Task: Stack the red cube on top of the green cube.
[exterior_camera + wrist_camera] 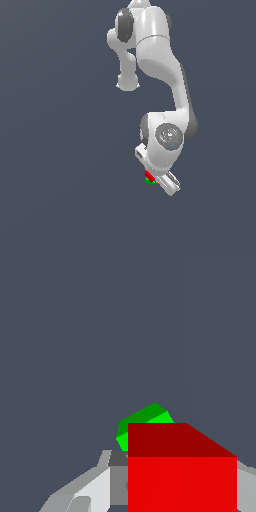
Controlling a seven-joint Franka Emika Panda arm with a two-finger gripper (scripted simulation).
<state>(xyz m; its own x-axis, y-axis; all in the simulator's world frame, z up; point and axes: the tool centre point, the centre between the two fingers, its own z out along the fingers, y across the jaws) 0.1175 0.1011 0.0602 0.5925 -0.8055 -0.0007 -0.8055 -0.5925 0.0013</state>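
Note:
The red cube (pixel 148 175) sits between my gripper's (pixel 153 179) fingers, partly hidden under the white hand in the exterior view. In the wrist view the red cube (pixel 182 471) fills the lower part of the picture, with a grey finger (pixel 107 481) pressed against one side and the other finger at the opposite side. The gripper (pixel 181 478) is shut on it. The green cube (pixel 149 181) lies directly beneath the red one; only a corner of it (pixel 145 421) shows past the red cube's edge. I cannot tell whether the two cubes touch.
The white arm (pixel 160 60) reaches down from the top of the exterior view and leaves the hand in plain view. Around the cubes there is only the plain dark grey floor (pixel 60 150).

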